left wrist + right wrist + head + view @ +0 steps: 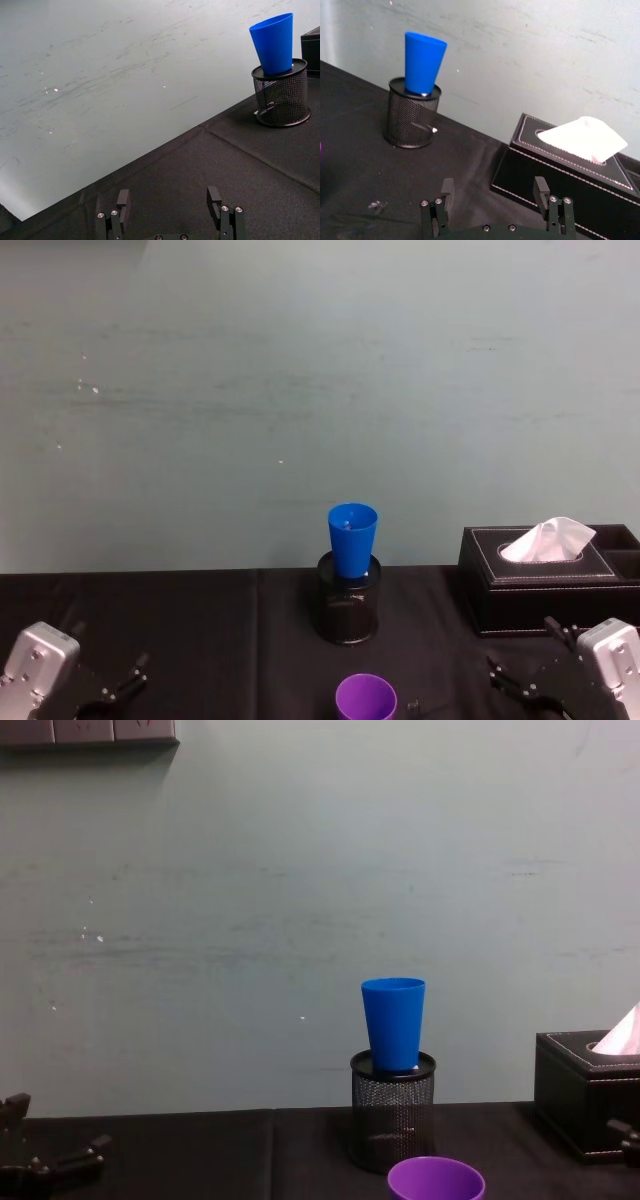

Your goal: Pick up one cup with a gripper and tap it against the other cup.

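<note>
The purple cup (366, 700) stands upright on the black table near the front edge, between the two arms; the chest view shows its rim (436, 1182). Farther back, the blue cup (352, 538) sits upright on top of a black mesh pen holder (348, 605), also seen from the side as blue cup (393, 1023). My left gripper (105, 660) rests low at the front left, open and empty (168, 202). At the front right my right gripper (525, 652) is open and empty too (493, 192). Both are well apart from the cups.
A black tissue box (545, 565) with a white tissue stands at the back right, close to the right gripper (570, 165). A pale wall runs behind the table. Bare black tabletop (210, 165) lies left of the mesh pen holder (281, 97).
</note>
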Motion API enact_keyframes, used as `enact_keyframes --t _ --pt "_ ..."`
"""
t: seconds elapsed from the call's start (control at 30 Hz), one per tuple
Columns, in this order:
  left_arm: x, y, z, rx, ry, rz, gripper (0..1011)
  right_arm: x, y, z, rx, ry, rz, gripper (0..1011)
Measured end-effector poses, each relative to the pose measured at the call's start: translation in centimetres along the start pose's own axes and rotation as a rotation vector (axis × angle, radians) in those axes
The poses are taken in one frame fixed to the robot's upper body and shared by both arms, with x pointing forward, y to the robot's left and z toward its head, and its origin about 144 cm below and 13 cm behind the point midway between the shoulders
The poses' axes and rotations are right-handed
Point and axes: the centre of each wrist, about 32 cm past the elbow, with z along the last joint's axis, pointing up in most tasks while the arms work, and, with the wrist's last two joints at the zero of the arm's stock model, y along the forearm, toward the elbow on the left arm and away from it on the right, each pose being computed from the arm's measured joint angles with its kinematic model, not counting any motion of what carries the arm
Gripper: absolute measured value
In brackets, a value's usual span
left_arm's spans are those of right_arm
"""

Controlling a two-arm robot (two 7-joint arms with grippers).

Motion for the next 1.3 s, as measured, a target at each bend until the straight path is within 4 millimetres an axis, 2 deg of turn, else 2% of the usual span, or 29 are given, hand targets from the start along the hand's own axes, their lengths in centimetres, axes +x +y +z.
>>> enact_keyframes --t 0.23,0.47,0.6,0.97,1.13,1.3 --pt "0.0 0.0 0.0 0.000 0.000 0.000 1000 0.1 -0.4 0.7 0.031 0.030 0.037 1003" --pt "0.0 0.0 0.0 0.000 0.000 0.000 1000 0.3 -0.6 1.5 0.035 0.102 0.246 1003" --pt "0.0 0.0 0.0 0.000 0.000 0.000 1000 0.2 -0.9 1.7 0.026 0.124 0.310 1003" --pt "0.0 0.0 0.0 0.000 0.000 0.000 1000 0.9 -2.1 1.1 -0.035 0.159 0.437 1003" --pt "0.0 0.0 0.0 0.000 0.000 0.000 1000 0.6 -1.7 0.6 -0.028 0.174 0.514 1003" --pt "0.0 0.0 0.0 0.000 0.000 0.000 1000 -0.1 -0.3 0.2 0.000 0.195 0.580 1003"
